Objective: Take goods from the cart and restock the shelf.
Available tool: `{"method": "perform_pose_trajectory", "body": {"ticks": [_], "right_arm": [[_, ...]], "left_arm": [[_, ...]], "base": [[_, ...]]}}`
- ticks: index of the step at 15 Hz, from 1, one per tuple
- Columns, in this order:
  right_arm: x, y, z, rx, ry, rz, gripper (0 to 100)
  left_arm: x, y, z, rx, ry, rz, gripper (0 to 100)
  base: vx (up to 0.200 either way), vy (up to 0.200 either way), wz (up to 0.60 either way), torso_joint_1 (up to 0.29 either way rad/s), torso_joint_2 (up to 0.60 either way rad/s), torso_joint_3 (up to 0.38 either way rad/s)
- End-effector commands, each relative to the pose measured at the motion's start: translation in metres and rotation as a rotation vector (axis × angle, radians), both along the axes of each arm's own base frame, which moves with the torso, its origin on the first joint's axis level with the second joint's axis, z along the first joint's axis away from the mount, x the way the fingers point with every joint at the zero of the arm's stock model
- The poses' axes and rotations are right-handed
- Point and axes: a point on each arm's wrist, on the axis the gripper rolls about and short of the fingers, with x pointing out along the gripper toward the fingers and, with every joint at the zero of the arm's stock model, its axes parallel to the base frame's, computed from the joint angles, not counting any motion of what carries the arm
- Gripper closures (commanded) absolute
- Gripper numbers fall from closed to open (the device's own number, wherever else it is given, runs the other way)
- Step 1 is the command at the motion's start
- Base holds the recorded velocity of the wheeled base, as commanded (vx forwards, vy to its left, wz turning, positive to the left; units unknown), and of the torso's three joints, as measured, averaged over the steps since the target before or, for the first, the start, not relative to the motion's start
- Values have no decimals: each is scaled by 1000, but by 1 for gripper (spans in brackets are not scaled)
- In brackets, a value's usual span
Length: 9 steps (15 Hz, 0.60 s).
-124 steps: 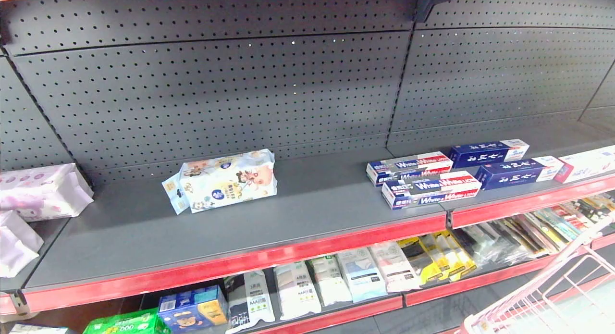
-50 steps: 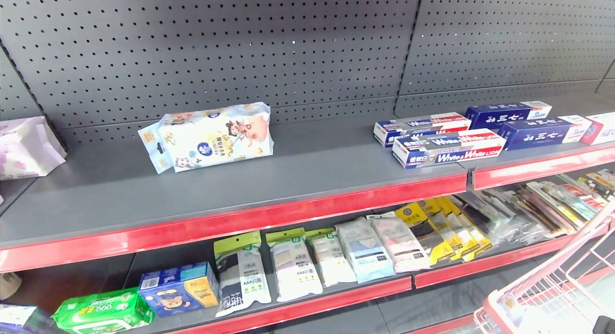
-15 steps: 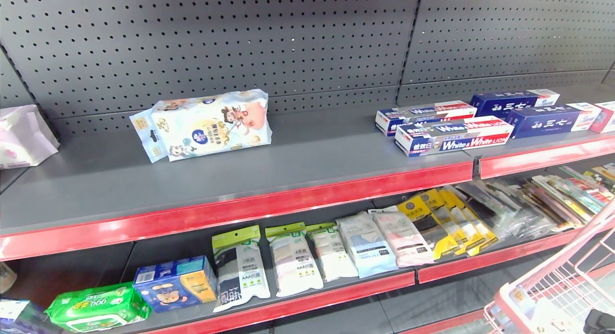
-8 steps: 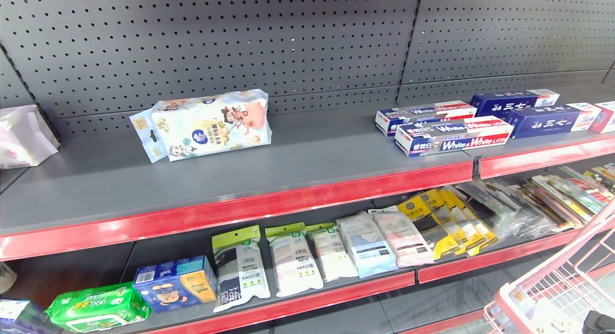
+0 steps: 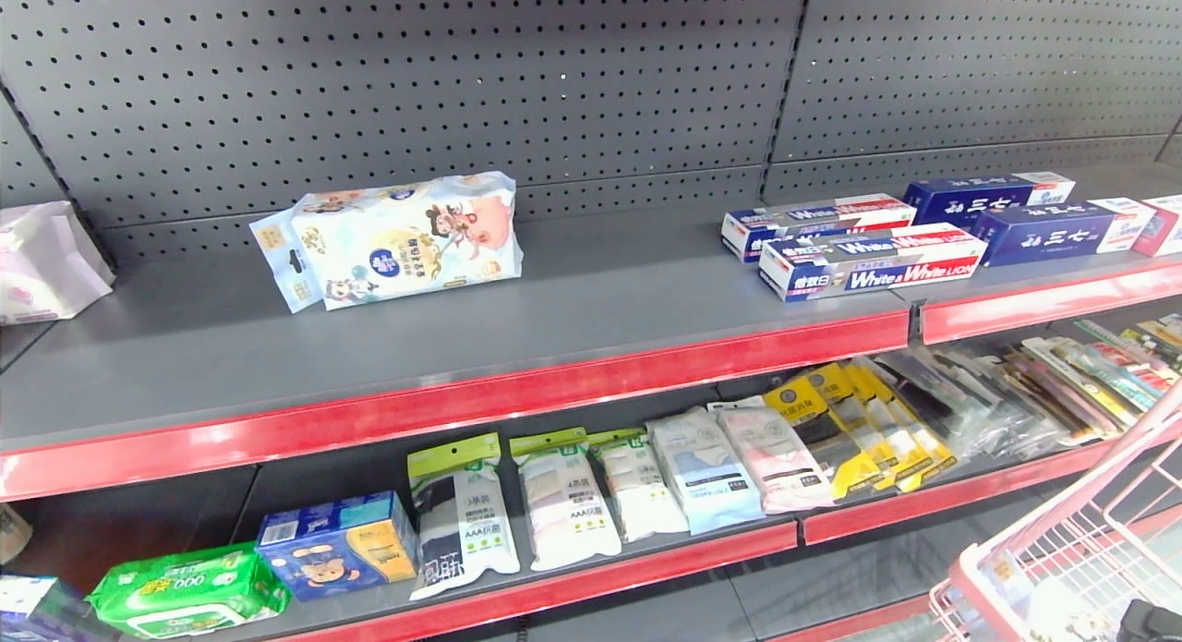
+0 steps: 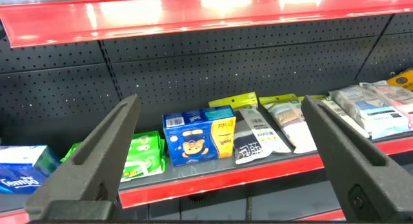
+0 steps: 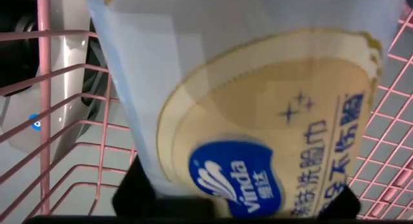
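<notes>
The pink wire cart (image 5: 1062, 550) stands at the lower right of the head view, and a dark part of my right arm (image 5: 1150, 621) shows inside it. Down in the cart, my right gripper (image 7: 239, 201) is closing on a white and blue tissue pack (image 7: 258, 121) with a gold oval, which bulges over its fingers. The grey shelf (image 5: 554, 346) with a red front edge holds one printed tissue pack (image 5: 397, 240) at its back. My left gripper (image 6: 221, 101) hangs open and holds nothing, facing the lower shelf.
Toothpaste boxes (image 5: 868, 254) lie on the shelf's right end, and a pink pack (image 5: 46, 263) at the far left. The lower shelf (image 5: 646, 568) carries a blue box (image 6: 197, 137), green wipes (image 5: 185, 596) and several flat packets (image 5: 572, 503). A pegboard wall backs the shelf.
The head camera has tilted lower since the earliest frame, bringing the lower shelf and cart into view. My right arm appeared in the cart. Nothing on the shelves has shifted in the last second.
</notes>
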Motion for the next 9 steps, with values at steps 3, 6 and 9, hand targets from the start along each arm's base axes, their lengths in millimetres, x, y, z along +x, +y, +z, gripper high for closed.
{"method": "perform_pose_trajectory", "body": {"ticks": [3,6,9], "right_arm": [[-1,3,13,-18,-59,3,100],[-2,5,29,-58,-116,0,100],[-2,6,42,-94,-149,-31,100]], "left_arm": [[0,0,0,-1,0,1,0],[0,0,0,-1,0,1,0],[0,0,0,-1,-1,1,0]], "base": [[0,0,0,0,0,0],[0,0,0,0,0,0],[0,0,0,0,0,0]]}}
